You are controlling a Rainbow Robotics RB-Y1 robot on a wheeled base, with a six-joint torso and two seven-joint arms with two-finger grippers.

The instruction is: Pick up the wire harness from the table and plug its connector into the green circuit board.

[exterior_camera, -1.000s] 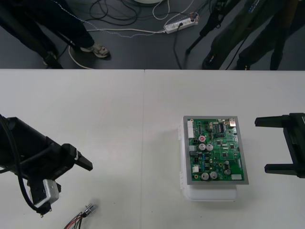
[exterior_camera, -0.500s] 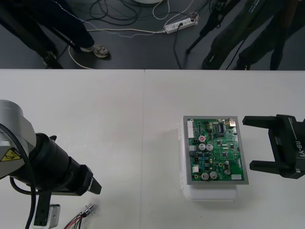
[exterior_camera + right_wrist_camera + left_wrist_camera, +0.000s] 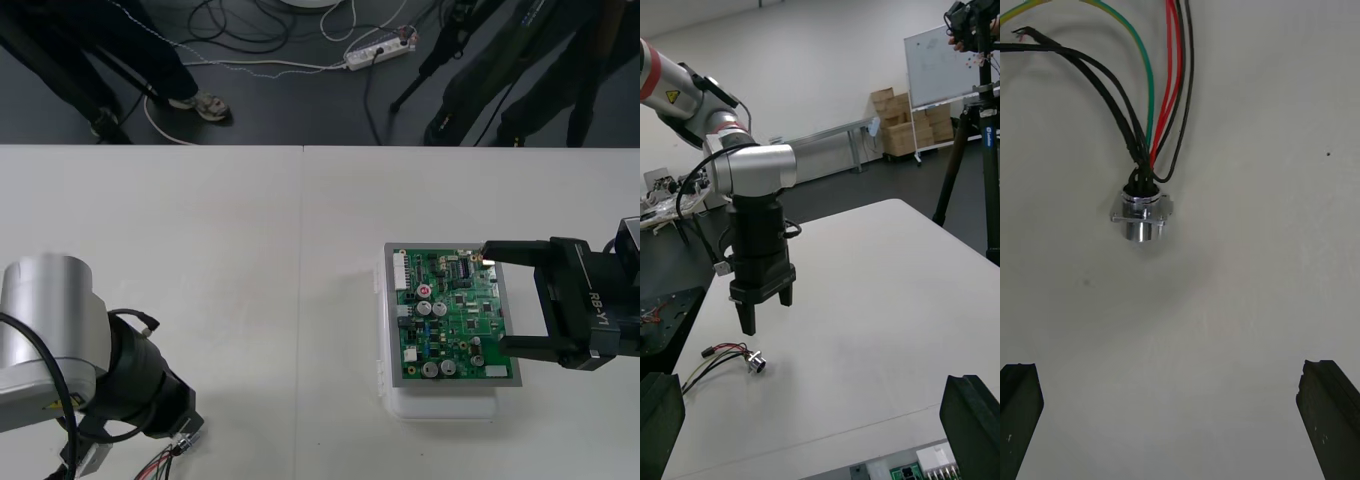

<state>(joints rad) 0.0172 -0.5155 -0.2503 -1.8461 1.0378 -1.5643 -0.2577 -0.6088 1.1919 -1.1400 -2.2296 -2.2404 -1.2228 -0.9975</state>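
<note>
The left end effector (image 3: 1172, 367) hung open and empty over the thin-wired harness with round metal socket (image 3: 1141, 221) on the plain light table (image 3: 250, 250). The right end effector (image 3: 494, 296), also open and empty, stood at the green circuit board (image 3: 450, 315).

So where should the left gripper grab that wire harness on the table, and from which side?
Probably the round metal socket, from straight above. It lies on its side on the table, a short solid body, with the thin wires fanning away from its back. The left gripper hangs over it, fingers open, so closing across the socket's sides looks simplest.
</note>
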